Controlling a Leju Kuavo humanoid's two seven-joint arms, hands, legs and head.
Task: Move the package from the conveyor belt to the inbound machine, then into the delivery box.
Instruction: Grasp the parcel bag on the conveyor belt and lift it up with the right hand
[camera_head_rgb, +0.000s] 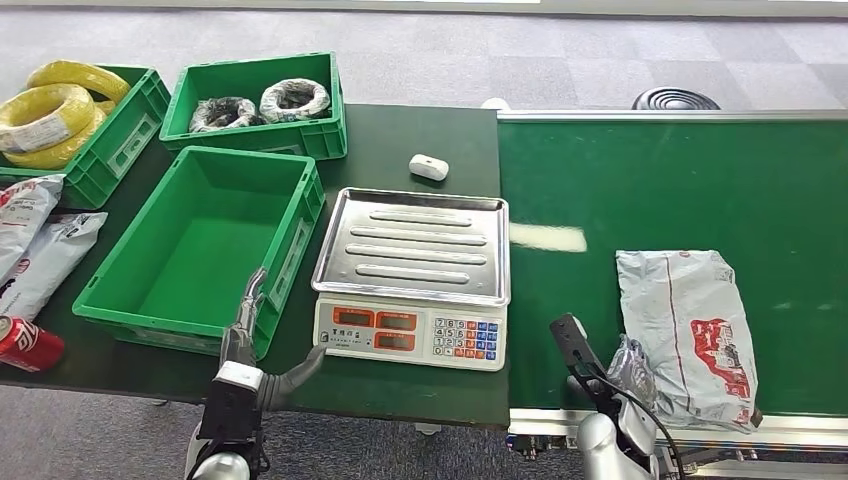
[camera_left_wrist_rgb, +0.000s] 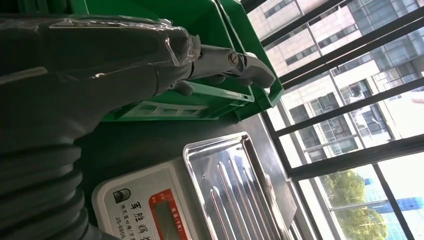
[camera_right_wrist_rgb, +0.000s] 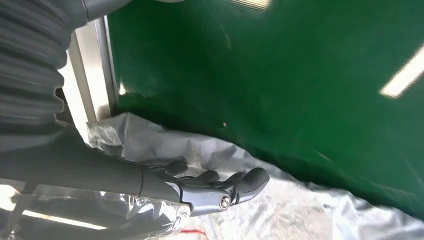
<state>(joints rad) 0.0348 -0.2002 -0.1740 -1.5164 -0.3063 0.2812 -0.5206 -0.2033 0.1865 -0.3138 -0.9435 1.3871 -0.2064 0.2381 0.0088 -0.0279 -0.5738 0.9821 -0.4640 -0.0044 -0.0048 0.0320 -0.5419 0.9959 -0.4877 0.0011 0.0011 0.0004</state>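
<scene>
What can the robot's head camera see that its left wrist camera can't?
Only the head view: the grey package lying on the green conveyor belt, the right hand beside it, crates of wire coils and a red can.
Only the left wrist view: windows with buildings and trees outside.
Both: the scale with its steel tray, the empty green crate, and the left hand, holding nothing.

Package (camera_head_rgb: 688, 335) on conveyor belt (camera_head_rgb: 660, 190) at right near its front edge, scale (camera_head_rgb: 412, 275) on table (camera_head_rgb: 420, 135) left of belt, empty crate (camera_head_rgb: 200, 250) left of scale, two crates behind it, bags at far left.
</scene>
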